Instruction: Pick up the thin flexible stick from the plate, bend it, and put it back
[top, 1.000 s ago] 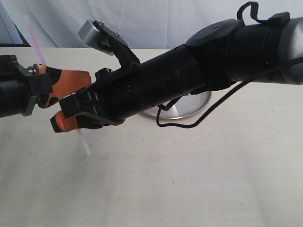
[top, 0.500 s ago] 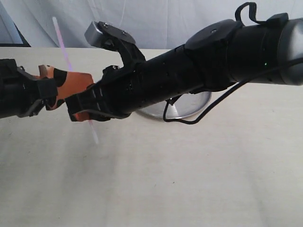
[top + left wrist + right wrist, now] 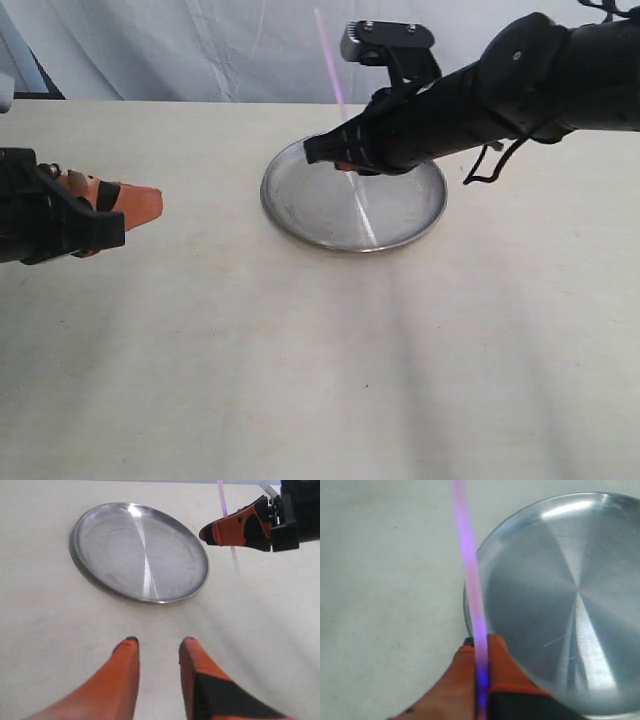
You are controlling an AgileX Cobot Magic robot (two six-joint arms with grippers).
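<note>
The left gripper (image 3: 159, 642) has let go, fingers spread — the right gripper (image 3: 342, 158), pinching the stick (image 3: 333, 70), is now nearing the plate (image 3: 290, 228), so probably only setting down remains.

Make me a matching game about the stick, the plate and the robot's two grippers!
Things:
1. stick
2. plate
3. left gripper
4. right gripper

States:
A. open, holding nothing
B. shiny silver
C. shut on the stick
D. thin, pink-purple

Pairs: 1-D, 2-B, 3-A, 4-C
</note>
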